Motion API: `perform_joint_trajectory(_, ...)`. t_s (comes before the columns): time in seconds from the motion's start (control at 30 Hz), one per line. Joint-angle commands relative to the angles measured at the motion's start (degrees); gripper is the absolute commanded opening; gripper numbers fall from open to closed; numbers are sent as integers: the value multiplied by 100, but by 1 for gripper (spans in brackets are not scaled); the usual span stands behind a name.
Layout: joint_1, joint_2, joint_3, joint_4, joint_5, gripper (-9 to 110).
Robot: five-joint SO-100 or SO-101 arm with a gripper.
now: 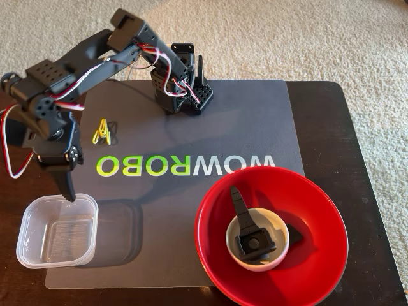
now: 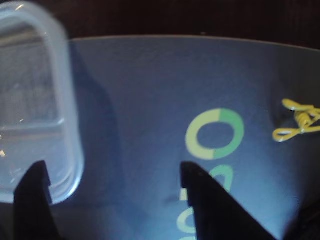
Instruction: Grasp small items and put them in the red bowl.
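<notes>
Down at the left edge of the mat point(image 1: 210, 121) in the fixed view, gripper point(image 1: 69, 193) hanging low just beyond the far rim of the clear square plastic tub point(image 1: 57, 231). Fingers spread wide, nothing between them. Same story in the wrist view: gripper point(image 2: 116, 170) with two dark prongs well apart, bare mat showing through the gap.

Now the relation that counts. In the wrist view, the clear tub point(image 2: 37, 100) fills the left side, its rounded corner running right past the left prong, which sits over the tub's wall. The right prong stands out over open mat. So the gap looks to straddle one side wall near a corner, wall between the prongs rather than the whole tub. Probably the aim: pinch the thin rim, not span the body. Tub roughly square, so no long axis to speak of; the wall's line matters, and it runs away from the camera, about in line with the prongs. Hard to tell how far above the rim the tips are.

Elsewhere in the fixed view: yellow paper clips point(image 1: 102, 132) lying on the mat to the far right of the gripper, near but clearly apart; seen at the right edge of the wrist view too point(image 2: 297, 122). Over at the near right, red bowl point(image 1: 319, 268) already carrying the small white bowl point(image 1: 280, 255), with the black plastic bracket point(image 1: 250, 233) resting in it, pointed arm sticking up toward the far side. Another dark piece point(image 1: 295, 233) peeking out just right of the white bowl, too hidden to name.

Tub and clips apparently left to go.
</notes>
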Motion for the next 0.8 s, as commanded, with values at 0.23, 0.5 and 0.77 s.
perform_joint_trajectory(0.23,237,-1195,-1793,-44,308,34)
perform_joint_trajectory(0.5,167,-2496,-2391,-9,501,29)
perform_joint_trajectory(0.77,9,-2733,-2452,9,527,0)
